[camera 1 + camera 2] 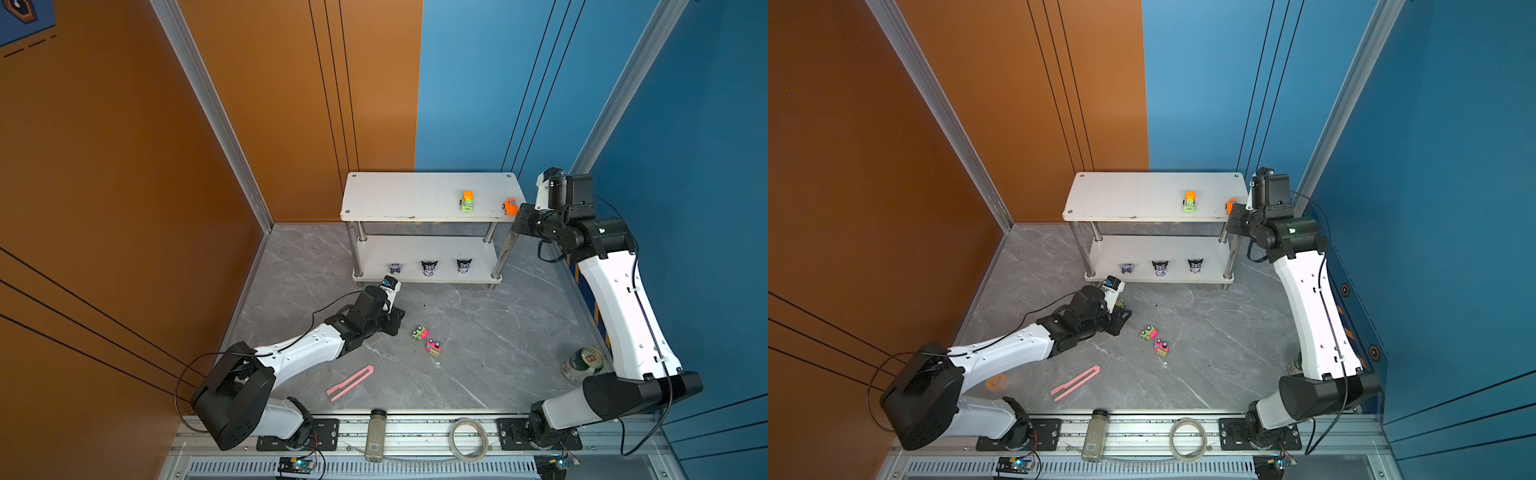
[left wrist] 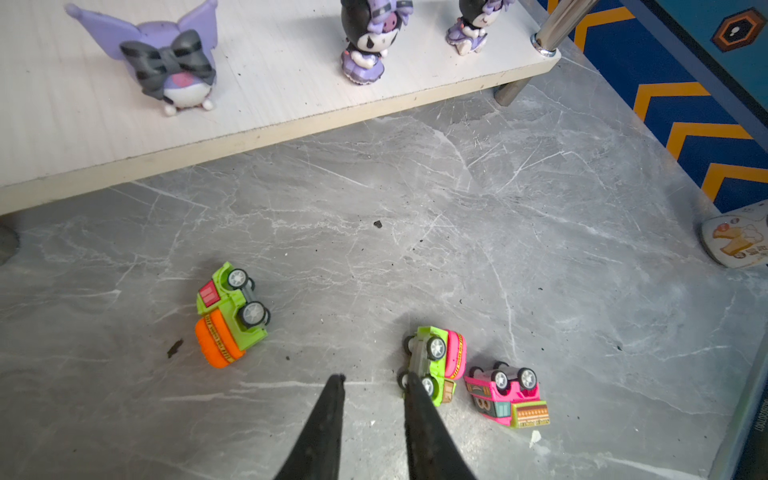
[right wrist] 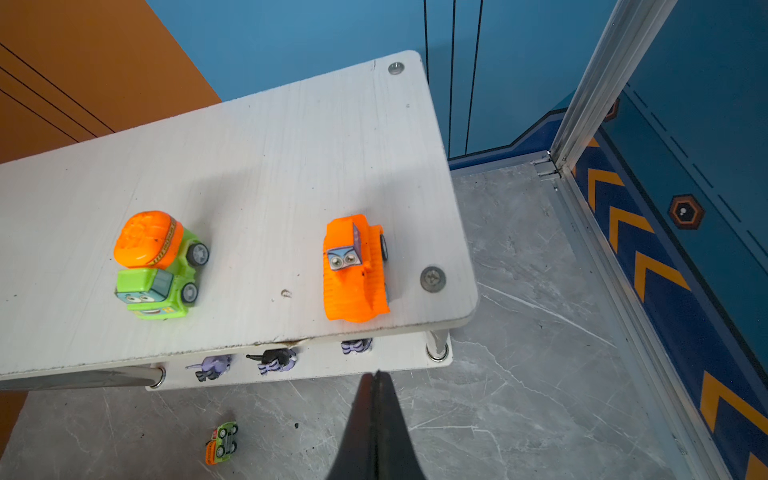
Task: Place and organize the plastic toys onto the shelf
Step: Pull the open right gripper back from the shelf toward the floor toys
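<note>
The white two-tier shelf stands at the back. On its top tier sit a green-orange car and an orange car. Three purple figurines line the lower tier. On the floor lie a green-pink car, a pink car and a green-orange car, all tipped over. My left gripper hovers open and empty over the floor between them. My right gripper is shut and empty, just off the shelf's right end near the orange car.
A pink tweezers-like strip lies on the floor at front left. A grey bottle and a tape ring rest on the front rail. A green can lies by the right arm. An orange ring sits beside the left arm.
</note>
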You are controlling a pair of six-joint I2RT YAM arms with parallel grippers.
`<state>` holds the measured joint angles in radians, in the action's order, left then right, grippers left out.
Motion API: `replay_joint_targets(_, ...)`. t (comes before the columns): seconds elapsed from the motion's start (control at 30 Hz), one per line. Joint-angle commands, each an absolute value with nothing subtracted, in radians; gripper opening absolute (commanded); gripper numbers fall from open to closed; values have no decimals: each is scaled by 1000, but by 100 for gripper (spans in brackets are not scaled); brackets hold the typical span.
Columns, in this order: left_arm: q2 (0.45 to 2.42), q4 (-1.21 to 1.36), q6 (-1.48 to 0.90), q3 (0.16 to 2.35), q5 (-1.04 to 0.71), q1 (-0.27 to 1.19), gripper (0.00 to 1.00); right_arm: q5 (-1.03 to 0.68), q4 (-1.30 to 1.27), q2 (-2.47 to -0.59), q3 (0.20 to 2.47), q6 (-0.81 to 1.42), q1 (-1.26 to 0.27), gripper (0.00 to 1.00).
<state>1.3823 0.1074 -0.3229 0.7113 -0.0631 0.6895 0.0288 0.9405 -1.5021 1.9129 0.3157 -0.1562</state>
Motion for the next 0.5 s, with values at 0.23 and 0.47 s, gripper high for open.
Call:
replay_joint_targets(0.23,1380,81,-331,754,-46,698,28,-34,926,-1555,1955,345,-140,0)
replay_joint_targets(0.47,1381,81,-331,755,-46,702,27,-33,926,-1584,1995,341,-133,0)
